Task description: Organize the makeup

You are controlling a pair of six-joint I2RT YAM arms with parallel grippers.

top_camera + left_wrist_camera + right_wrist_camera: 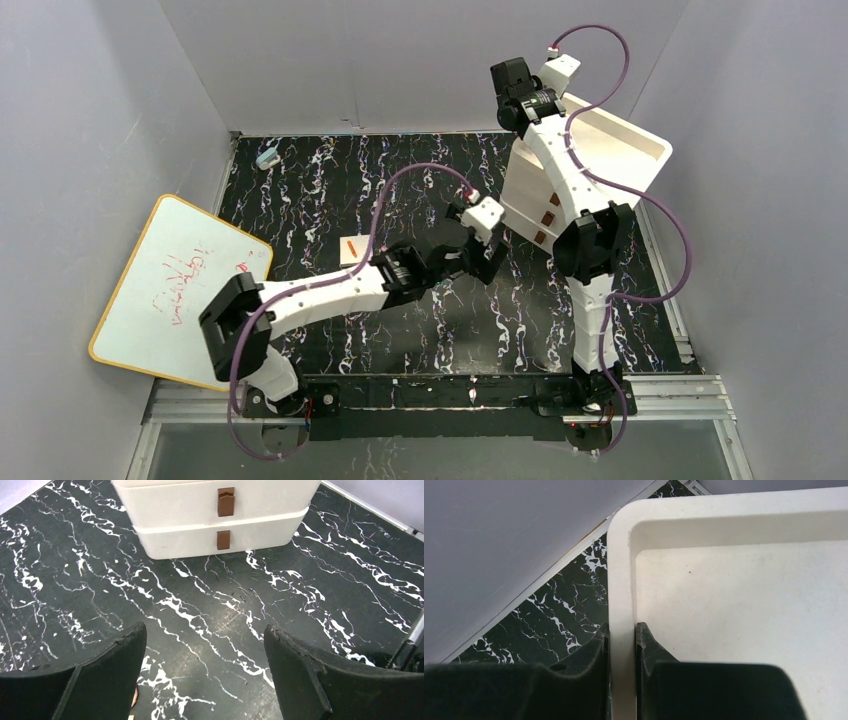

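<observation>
A small tan flat piece (352,247) with an orange mark lies on the black marbled table, behind my left forearm. The discs, tube and pencils are out of view; only a pink sliver (135,696) shows under my left finger's edge. My left gripper (488,262) (205,630) is open and empty, well above the table, facing the white drawer box (190,535) with brown handles. My right gripper (520,108) (622,630) is shut on the side wall (621,555) of the box's open top tray (630,150), which looks bare inside.
A whiteboard (170,290) with red writing overhangs the table's left edge. A small light-blue object (267,157) lies at the back left corner. Grey walls enclose the table at the back and on both sides. The box stands at the back right.
</observation>
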